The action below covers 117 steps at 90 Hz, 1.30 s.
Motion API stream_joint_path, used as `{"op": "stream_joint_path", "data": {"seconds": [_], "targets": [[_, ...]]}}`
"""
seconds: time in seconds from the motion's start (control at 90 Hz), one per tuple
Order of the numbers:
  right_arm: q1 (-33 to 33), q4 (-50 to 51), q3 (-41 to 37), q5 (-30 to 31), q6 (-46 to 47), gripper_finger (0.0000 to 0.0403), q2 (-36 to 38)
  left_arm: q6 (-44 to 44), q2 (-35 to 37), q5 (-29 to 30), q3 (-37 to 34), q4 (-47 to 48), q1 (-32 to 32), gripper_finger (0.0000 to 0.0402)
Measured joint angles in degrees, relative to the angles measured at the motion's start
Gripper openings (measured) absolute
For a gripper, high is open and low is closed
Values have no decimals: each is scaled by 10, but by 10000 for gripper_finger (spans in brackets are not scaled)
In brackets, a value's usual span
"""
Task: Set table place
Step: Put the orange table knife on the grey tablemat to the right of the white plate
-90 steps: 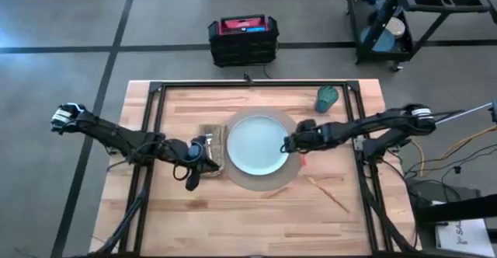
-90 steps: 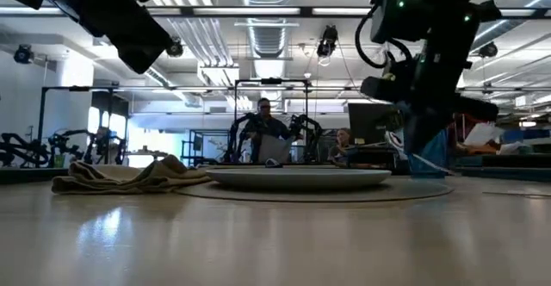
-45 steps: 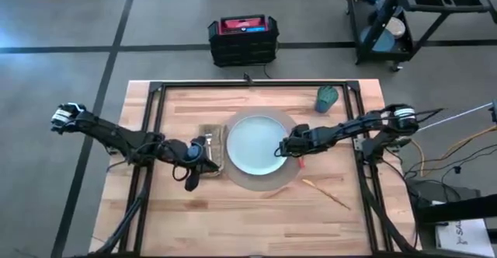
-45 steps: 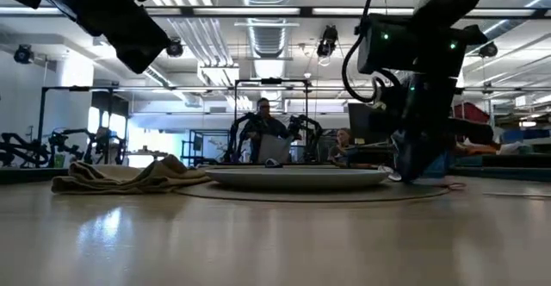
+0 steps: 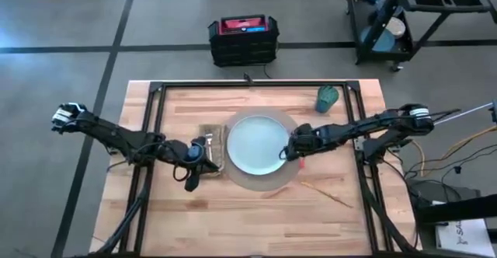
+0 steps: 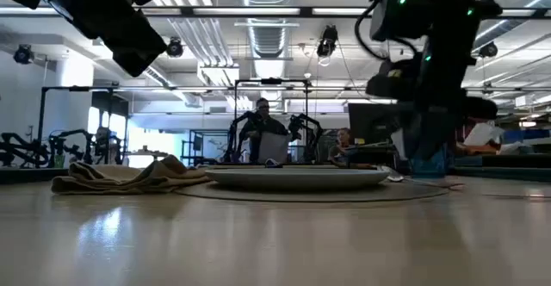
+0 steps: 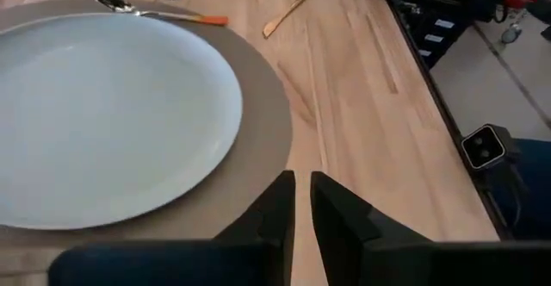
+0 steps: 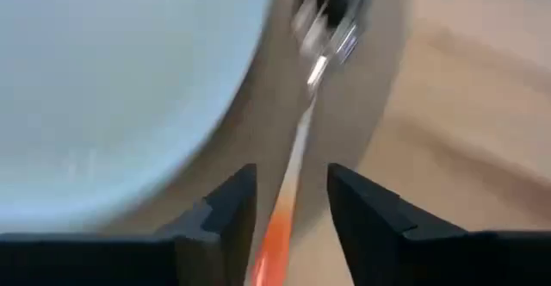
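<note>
My two arms are dark, slender and jointed, each with a white band near its outer end. Black cables trail along my right arm. My left gripper [image 7: 301, 213] ends in two dark, flat, angular fingers.

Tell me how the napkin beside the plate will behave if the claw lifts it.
The napkin lies in rumpled folds, so it will probably sag and unfold. It looks like thin cloth, likely light and unbreakable.
</note>
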<state>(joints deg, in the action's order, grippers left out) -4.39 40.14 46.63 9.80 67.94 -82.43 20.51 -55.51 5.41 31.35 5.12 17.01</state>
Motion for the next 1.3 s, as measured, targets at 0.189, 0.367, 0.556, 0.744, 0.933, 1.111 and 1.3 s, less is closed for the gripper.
{"op": "stream_joint_path", "data": {"seconds": [0.189, 0.367, 0.556, 0.744, 0.933, 1.111, 1.3], "targets": [[-118, 2, -1, -71, 18, 151, 8, -1, -3, 12, 0, 3, 3, 27], [-226, 6, -1, -72, 62, 143, 6, 5, -3, 27, 0, -1, 3, 27], [-304, 20, -1, -68, 105, 126, 6, 8, -5, 60, 0, -10, 1, 27], [-356, 51, -1, -68, 109, 114, 6, 5, -14, 70, 0, -34, -2, 27], [-375, 78, -1, -68, 120, 115, 6, -6, -42, 76, 0, -57, -10, 27], [-376, 80, -1, -68, 109, 128, 6, -7, -70, 76, 0, -61, -18, 27], [-377, 81, -14, -71, 97, 132, 6, -7, -83, 76, 0, -62, -20, 27]]}}
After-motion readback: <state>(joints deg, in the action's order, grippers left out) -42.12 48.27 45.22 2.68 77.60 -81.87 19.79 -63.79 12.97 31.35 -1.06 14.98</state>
